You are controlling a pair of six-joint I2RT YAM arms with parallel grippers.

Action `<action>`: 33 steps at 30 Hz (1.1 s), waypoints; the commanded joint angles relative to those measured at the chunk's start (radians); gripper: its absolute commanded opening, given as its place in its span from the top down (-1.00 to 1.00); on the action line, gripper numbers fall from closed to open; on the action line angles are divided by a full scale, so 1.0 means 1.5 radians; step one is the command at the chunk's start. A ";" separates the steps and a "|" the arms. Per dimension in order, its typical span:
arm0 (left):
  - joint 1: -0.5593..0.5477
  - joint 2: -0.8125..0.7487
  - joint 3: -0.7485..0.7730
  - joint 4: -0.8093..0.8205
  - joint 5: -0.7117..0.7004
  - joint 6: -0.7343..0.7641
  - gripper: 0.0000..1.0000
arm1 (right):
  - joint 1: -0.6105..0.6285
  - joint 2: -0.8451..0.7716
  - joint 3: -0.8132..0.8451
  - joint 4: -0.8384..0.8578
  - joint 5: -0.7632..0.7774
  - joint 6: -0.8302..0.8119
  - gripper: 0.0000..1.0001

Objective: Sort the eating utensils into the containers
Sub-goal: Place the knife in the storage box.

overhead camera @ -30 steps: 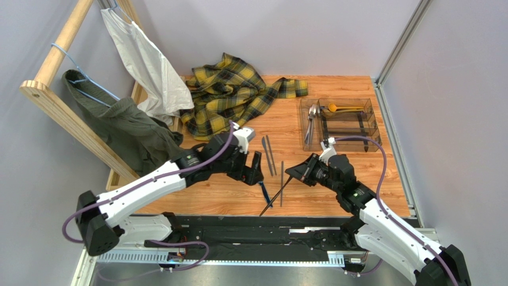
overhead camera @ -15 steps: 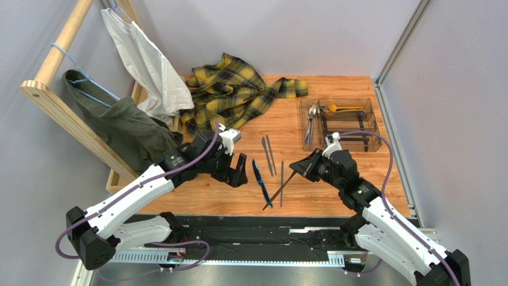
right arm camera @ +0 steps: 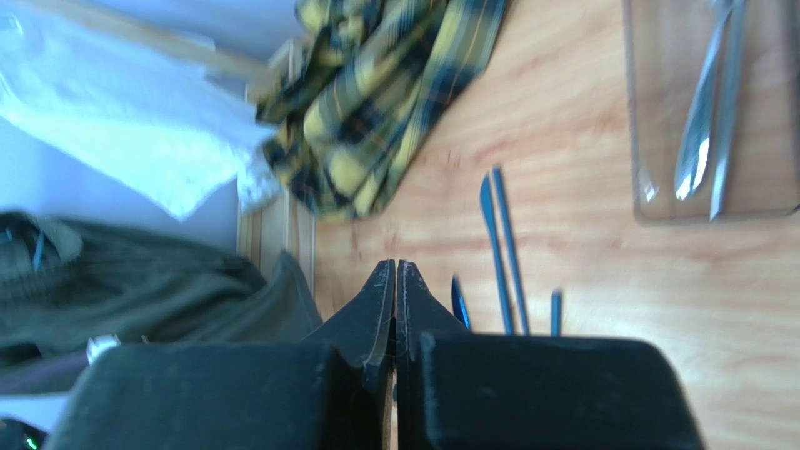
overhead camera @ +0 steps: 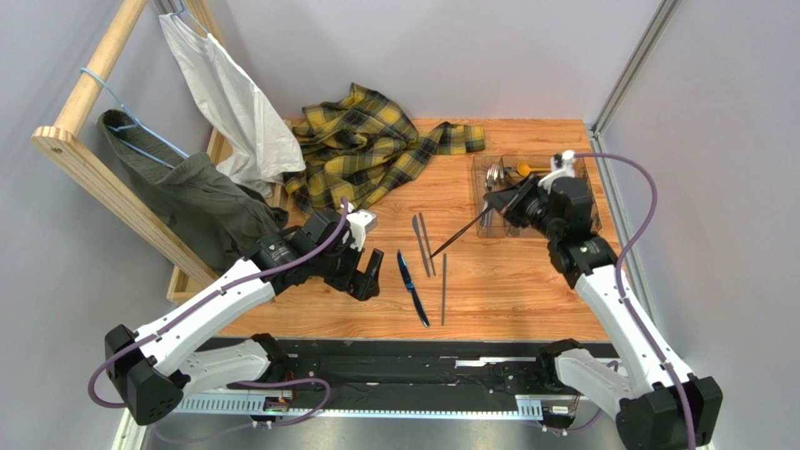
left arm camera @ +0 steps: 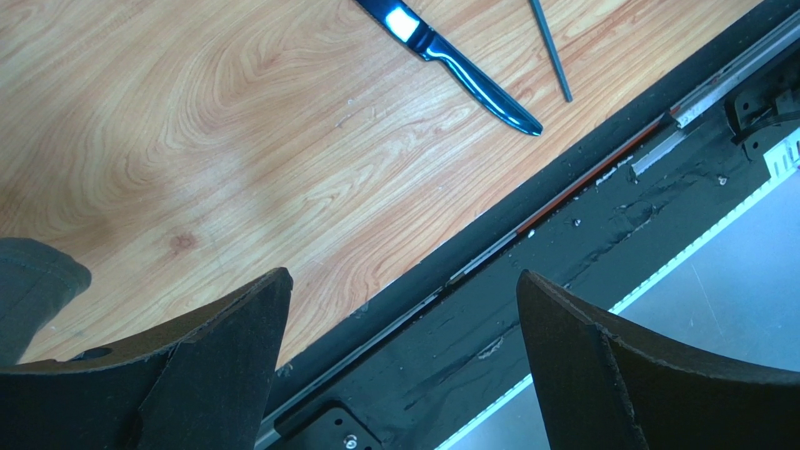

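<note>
My right gripper [overhead camera: 492,203] is shut on a dark grey stick [overhead camera: 455,236], which slants down-left from the near left corner of the clear tray [overhead camera: 584,199]. Silver forks [overhead camera: 490,180] and a gold spoon [overhead camera: 535,170] lie in the tray. On the wood lie a blue knife [overhead camera: 410,287], a grey knife [overhead camera: 422,242] and two more sticks. My left gripper [overhead camera: 368,275] stands open and empty just left of the blue knife. The left wrist view shows the blue knife [left arm camera: 455,61] and stick [left arm camera: 550,49] beyond the open fingers [left arm camera: 244,323]. In the right wrist view the fingers [right arm camera: 380,300] are pressed together.
A yellow plaid shirt [overhead camera: 368,141] lies crumpled at the back of the table. A wooden rack [overhead camera: 89,150] with a green garment [overhead camera: 192,202] and a white one [overhead camera: 235,108] stands at the left. A black rail [left arm camera: 563,216] runs along the table's near edge.
My right arm swung from mid-table up and right to the tray, carrying the stick. My left gripper drew back leftward, leaving the blue knife lying in plain sight.
</note>
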 commanded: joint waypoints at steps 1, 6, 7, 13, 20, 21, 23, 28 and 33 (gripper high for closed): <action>0.004 -0.033 -0.023 0.012 0.011 -0.001 -0.96 | -0.111 0.039 0.103 0.003 -0.047 -0.029 1.00; 0.004 -0.078 -0.034 0.019 -0.008 -0.011 -0.96 | -0.219 0.099 0.168 -0.006 -0.076 -0.040 1.00; 0.004 -0.081 -0.036 0.021 -0.003 -0.011 -0.96 | -0.232 0.107 0.181 -0.006 -0.077 -0.041 1.00; 0.003 -0.084 -0.037 0.021 0.001 -0.013 -0.96 | -0.320 0.164 0.213 -0.003 -0.030 -0.053 1.00; 0.003 -0.096 -0.035 0.017 -0.008 -0.012 -0.96 | -0.387 0.294 0.273 0.019 -0.020 -0.006 1.00; 0.003 -0.099 -0.035 0.016 -0.010 -0.014 -0.96 | -0.395 0.310 0.278 0.022 -0.020 0.002 1.00; 0.003 -0.101 -0.035 0.015 -0.015 -0.015 -0.96 | -0.398 0.346 0.286 0.026 -0.008 0.008 1.00; 0.004 -0.099 -0.034 0.014 -0.017 -0.013 -0.96 | -0.403 0.407 0.313 0.026 0.015 0.006 1.00; 0.004 -0.104 -0.035 0.013 -0.020 -0.015 -0.96 | -0.407 0.455 0.320 0.038 0.031 0.017 1.00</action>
